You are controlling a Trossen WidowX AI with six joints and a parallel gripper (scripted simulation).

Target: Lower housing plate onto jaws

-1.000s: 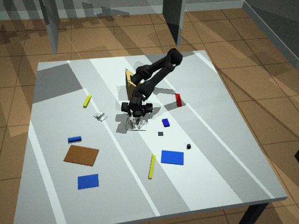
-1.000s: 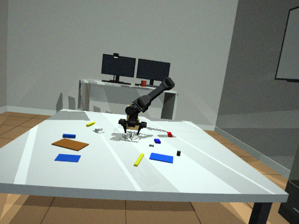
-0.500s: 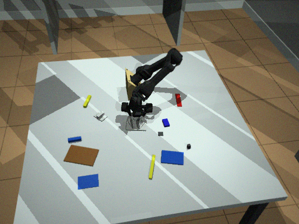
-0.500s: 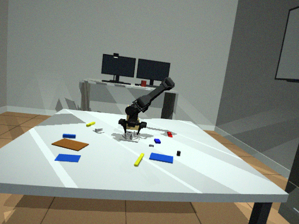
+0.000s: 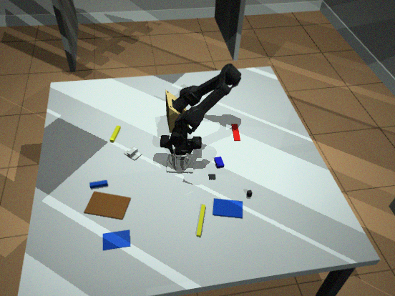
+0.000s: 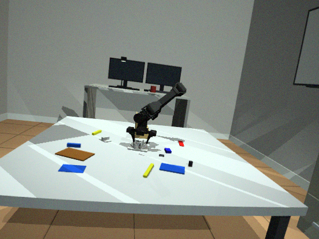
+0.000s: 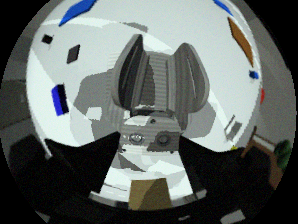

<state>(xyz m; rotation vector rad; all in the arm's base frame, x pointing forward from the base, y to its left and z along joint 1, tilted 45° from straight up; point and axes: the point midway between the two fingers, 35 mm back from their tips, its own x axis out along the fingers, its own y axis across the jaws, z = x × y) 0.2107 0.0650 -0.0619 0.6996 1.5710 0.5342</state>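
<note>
Our gripper (image 5: 179, 154) (image 6: 140, 142) (image 7: 149, 135) is closed on the grey housing plate (image 7: 150, 132), its fingers standing fairly wide on either side of it. The wrist view shows us two round openings in the plate, which the top and exterior views leave too small and cluttered to make out. We see two curved grey jaws (image 5: 173, 161) (image 7: 131, 75) standing just beyond the plate, apart from each other over a ribbed grey area. We cannot tell whether the plate sits fully down on the stubs. From above, a thin pale base (image 5: 180, 171) (image 6: 138, 149) shows under the jaws.

In the top view, a small white bracket (image 5: 133, 154) (image 6: 106, 139) lies left of the gripper, and a dark blue block (image 5: 219, 162) (image 6: 167, 150) (image 7: 60, 100) lies near it on the right, with a red strip (image 5: 236, 132) (image 6: 181, 143) farther back on that side.

Only the exterior view gives us the two monitors (image 6: 126, 70) (image 6: 163, 75) on the desk behind the gripper, and a red mug (image 6: 153, 89) between them; we cannot see inside it. At the wrist view's edge, green leaves (image 7: 284, 152) show beside a brown frame (image 7: 272, 162).
</note>
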